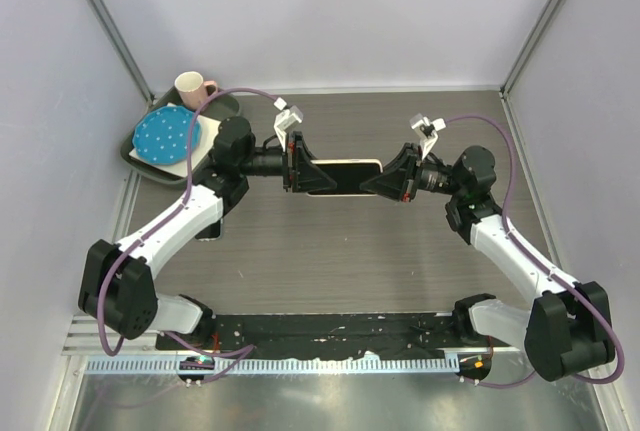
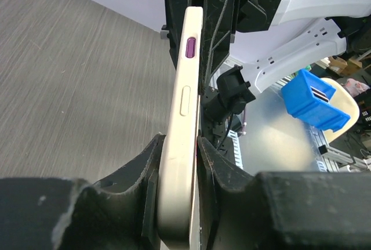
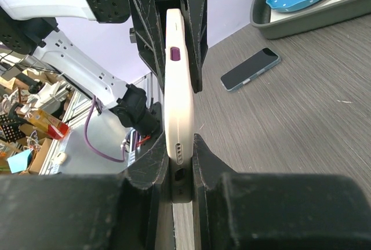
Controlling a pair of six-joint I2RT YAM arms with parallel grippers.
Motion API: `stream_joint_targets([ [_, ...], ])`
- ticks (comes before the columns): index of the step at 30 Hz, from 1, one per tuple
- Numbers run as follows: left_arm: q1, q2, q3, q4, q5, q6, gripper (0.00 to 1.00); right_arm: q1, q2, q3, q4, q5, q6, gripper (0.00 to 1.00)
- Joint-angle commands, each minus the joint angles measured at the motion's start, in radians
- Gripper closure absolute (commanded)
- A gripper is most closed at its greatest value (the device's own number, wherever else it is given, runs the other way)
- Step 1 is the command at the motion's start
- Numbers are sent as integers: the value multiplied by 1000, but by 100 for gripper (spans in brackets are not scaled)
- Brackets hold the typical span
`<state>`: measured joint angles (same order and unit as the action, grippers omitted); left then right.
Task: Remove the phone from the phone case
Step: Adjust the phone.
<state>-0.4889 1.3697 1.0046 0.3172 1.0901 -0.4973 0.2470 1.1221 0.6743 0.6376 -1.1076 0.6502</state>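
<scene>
A robotics lab. White panel walls on aluminium posts box in the table. Right of the left claw sits a blue bin amid bench clutter. Left of the right claw stand crowded benches and cables.

We hold the cream phone case over the desk, left jaws and right jaws clamping opposite ends.
</scene>
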Motion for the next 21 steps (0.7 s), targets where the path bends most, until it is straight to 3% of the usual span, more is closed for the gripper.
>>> stream_joint_targets([
  [1,-39,-15,-1,60,113,-6,76,-3,18,18,20,195,-30,99],
  [2,-39,-18,-1,60,114,-6,89,-3,16,18,19,192,-40,99],
  [4,-39,-20,-6,60,111,-4,100,-5,7,22,2,184,-61,99],
  [7,-39,-35,-8,57,111,-7,100,-5,-22,47,-90,167,-150,91],
  [8,-37,-37,-4,51,111,-6,100,-5,-31,53,-116,143,-174,79],
  [11,-33,-49,6,33,120,-3,100,-5,-59,108,-293,71,-351,59],
  [14,-19,-63,14,25,119,-3,100,-5,-88,172,-540,43,-568,50],
  [16,-13,-70,14,23,119,-3,100,-6,-99,198,-668,32,-670,49],
  [21,-2,-86,6,26,110,-4,100,-5,-122,214,-748,-24,-733,51],
])
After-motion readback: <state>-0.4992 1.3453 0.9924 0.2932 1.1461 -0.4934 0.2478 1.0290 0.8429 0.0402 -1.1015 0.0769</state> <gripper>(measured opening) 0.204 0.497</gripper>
